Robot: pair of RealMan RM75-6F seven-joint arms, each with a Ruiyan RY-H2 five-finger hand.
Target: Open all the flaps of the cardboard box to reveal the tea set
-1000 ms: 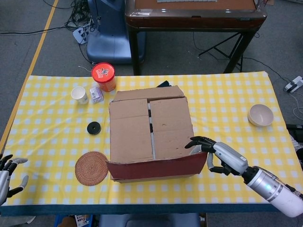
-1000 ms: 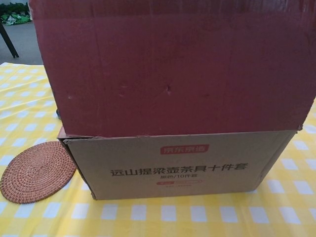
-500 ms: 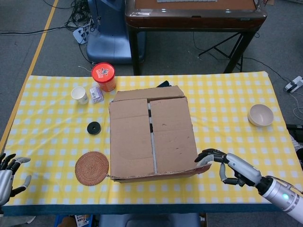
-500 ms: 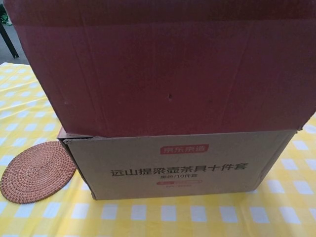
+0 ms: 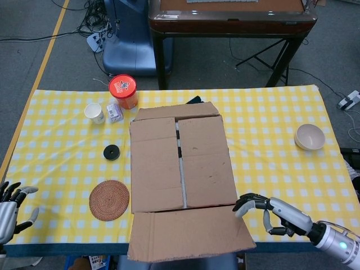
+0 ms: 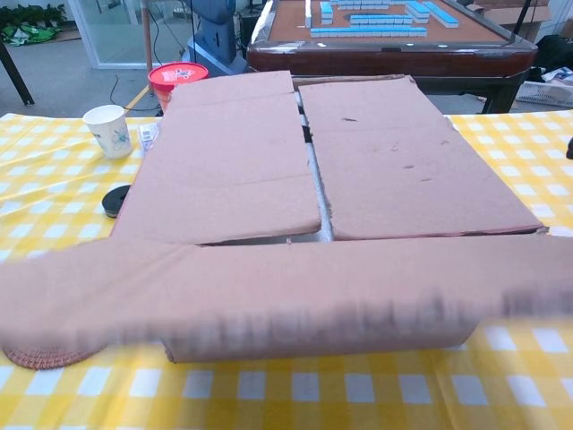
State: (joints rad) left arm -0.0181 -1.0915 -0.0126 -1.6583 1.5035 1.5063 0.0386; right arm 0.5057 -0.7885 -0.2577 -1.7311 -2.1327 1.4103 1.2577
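Observation:
The cardboard box (image 5: 180,163) stands mid-table on the yellow checked cloth. Its front flap (image 5: 191,233) lies folded out flat over the table's near edge; in the chest view this flap (image 6: 269,287) is a blurred band across the frame. The two inner flaps, left (image 5: 154,163) and right (image 5: 205,160), lie closed with a narrow slit between them. The back flap (image 5: 177,111) lies along the far edge. My right hand (image 5: 264,211) sits beside the front flap's right corner, fingers curved and apart, fingertips at the corner. My left hand (image 5: 8,208) rests open at the table's front left. No tea set shows.
Left of the box are a woven coaster (image 5: 109,199), a black disc (image 5: 112,152), a paper cup (image 5: 94,112), a small packet (image 5: 115,112) and a red-lidded tub (image 5: 123,90). A white bowl (image 5: 310,136) stands at the right. A dark wooden table (image 5: 225,22) is beyond.
The front flap swung from upright down towards me and now lies flat outward. My right hand moved down and nearer the table's front edge with it. The left hand barely moved.

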